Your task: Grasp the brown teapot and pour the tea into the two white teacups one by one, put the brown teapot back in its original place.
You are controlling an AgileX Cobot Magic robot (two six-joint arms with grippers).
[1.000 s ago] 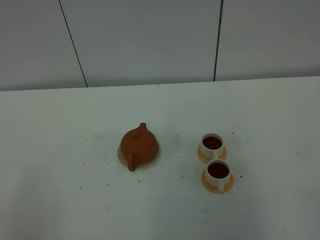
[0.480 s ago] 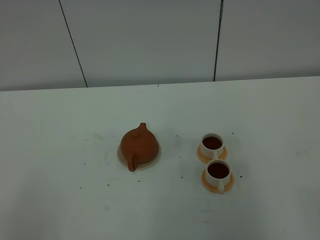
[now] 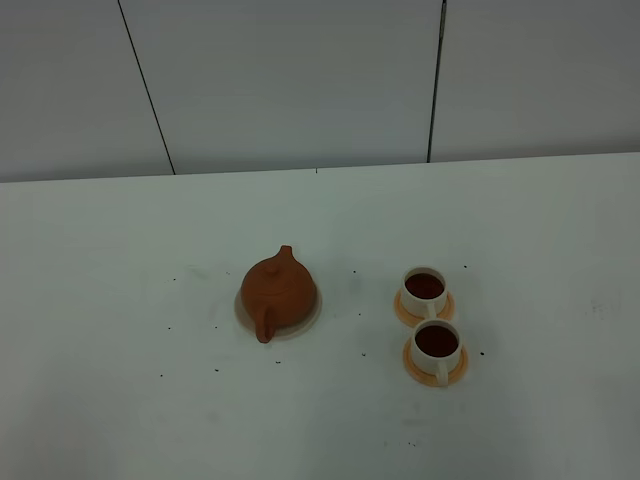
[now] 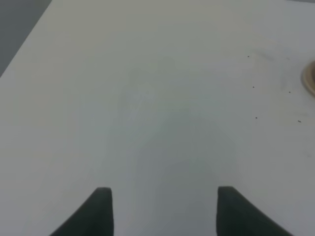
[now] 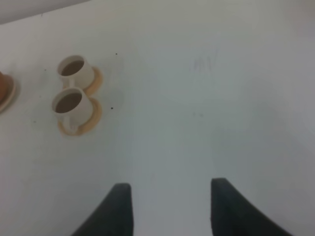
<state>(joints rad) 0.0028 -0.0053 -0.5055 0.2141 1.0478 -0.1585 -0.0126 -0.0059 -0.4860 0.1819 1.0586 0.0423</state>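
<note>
The brown teapot (image 3: pixel 277 291) stands upright on the cream disc (image 3: pixel 309 314) near the table's middle, handle toward the front. Two white teacups stand on orange saucers to its right: the far cup (image 3: pixel 424 288) and the near cup (image 3: pixel 437 345), both holding dark tea (image 3: pixel 436 341). The right wrist view shows both cups (image 5: pixel 74 72) (image 5: pixel 70 103) and a sliver of the teapot (image 5: pixel 4 83). My left gripper (image 4: pixel 164 199) is open and empty over bare table; the disc's edge (image 4: pixel 310 78) shows at that view's border. My right gripper (image 5: pixel 171 196) is open and empty, apart from the cups. Neither gripper shows in the exterior view.
The white table (image 3: pixel 120 250) carries small dark specks (image 3: pixel 216 371) around the teapot and cups. A grey panelled wall (image 3: pixel 300 80) stands behind the table's far edge. The table's edge (image 4: pixel 24 42) shows in the left wrist view.
</note>
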